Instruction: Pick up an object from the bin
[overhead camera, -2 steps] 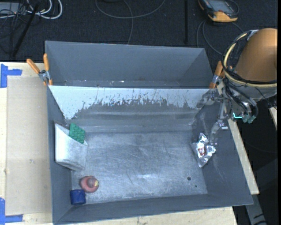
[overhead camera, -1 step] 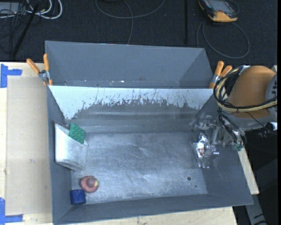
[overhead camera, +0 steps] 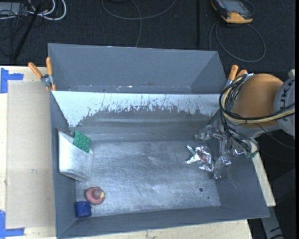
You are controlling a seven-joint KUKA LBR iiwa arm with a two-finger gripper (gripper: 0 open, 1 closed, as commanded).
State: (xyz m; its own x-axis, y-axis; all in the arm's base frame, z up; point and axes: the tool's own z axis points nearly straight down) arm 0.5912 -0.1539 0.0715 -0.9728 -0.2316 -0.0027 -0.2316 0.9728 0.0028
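My gripper [overhead camera: 223, 152] is low at the bin's right side, close to the right wall. Right beside it on the left, touching or nearly touching it, lies a crumpled silver foil wrapper [overhead camera: 200, 156] with a small red patch. I cannot make out whether the wrapper sits inside the gripper or only next to it.
Along the left wall lie a white flat packet [overhead camera: 74, 158] with a green textured piece [overhead camera: 82, 141] at its top. In the front left corner sit a pink-red round thing [overhead camera: 95, 195] and a small blue block [overhead camera: 82, 209]. The arm's orange cover and cables hang over the right rim.
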